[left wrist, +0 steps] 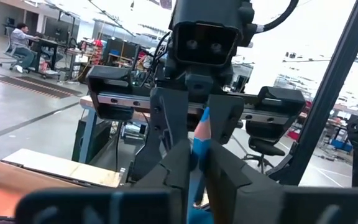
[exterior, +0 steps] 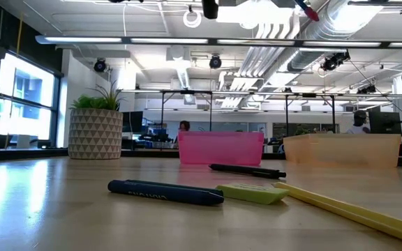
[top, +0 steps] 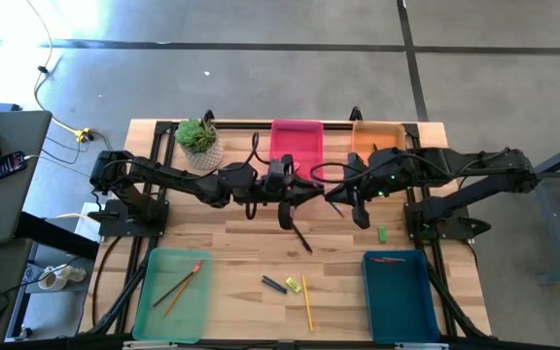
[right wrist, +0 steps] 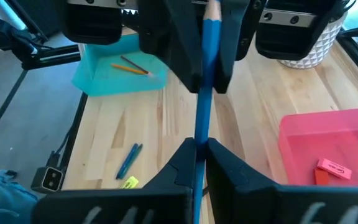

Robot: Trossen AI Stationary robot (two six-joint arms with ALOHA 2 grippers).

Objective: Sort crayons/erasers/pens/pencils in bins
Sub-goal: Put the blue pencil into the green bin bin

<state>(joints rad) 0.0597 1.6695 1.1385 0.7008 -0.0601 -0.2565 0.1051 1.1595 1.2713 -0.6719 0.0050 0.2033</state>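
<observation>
A pink bin point(top: 296, 136) and an orange bin point(top: 378, 134) sit upper centre, light green bin point(top: 154, 301) lower left, teal bin point(top: 400, 301) lower right, on pale striped wood table point(top: 231, 243).

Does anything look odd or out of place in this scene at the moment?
Yes. One blue pencil is clamped by the left end effector and the right end effector at once, in the air above the table. Nothing looks spilled or damaged.
</observation>
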